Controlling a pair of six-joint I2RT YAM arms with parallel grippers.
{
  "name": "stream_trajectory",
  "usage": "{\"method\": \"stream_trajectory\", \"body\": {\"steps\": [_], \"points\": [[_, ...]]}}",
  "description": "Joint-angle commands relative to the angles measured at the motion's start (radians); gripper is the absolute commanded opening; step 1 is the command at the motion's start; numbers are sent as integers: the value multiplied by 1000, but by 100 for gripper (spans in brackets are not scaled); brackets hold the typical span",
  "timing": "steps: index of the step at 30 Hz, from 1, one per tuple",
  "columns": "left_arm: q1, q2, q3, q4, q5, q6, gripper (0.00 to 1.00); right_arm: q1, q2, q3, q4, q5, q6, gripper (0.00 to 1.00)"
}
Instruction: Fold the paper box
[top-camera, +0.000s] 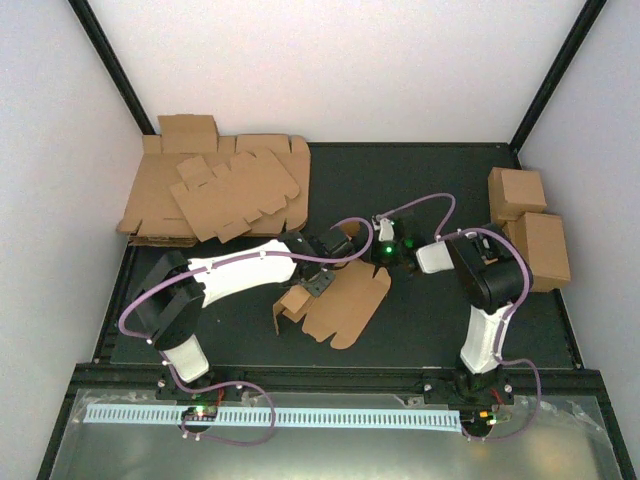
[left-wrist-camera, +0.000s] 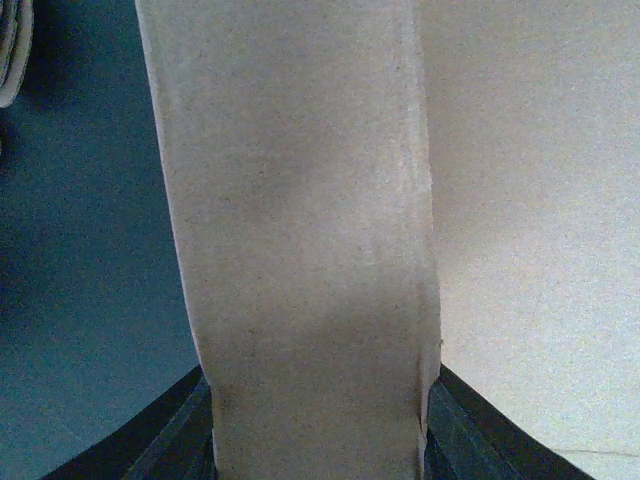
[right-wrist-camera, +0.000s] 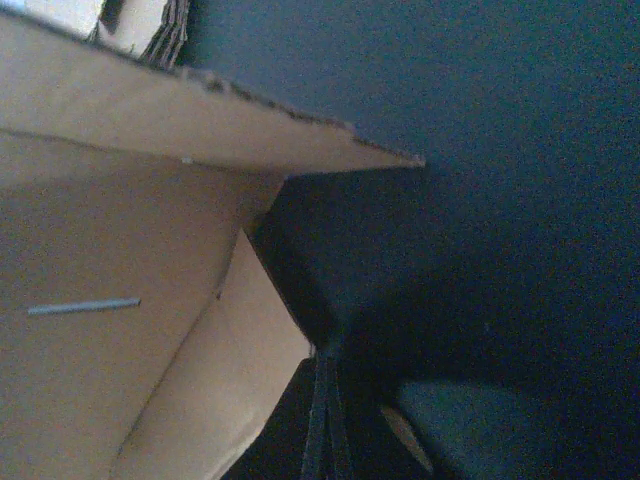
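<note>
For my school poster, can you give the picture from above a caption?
The left gripper holds up a flap of the paper box while the right gripper sits shut close by.

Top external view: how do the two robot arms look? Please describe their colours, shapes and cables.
Both are alike. The left arm and the right arm have smooth white shell segments between bulky black joints. A thin purple cable loops along each arm down to its base. A small green light glows on the black end of the right arm. No markings are readable.
</note>
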Motion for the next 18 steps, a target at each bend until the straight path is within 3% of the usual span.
{"method": "stream_trajectory", "body": {"steps": [1,11,18], "points": [[-9,3,10,18,37,4,43,-2,47,65,-17,-24,6,2],[-8,-3,10,13,28,8,43,-3,65,97,-87,87,30,2],[-7,-3,10,15,25,7,43,2,75,99,-20,-18,39,2]]}}
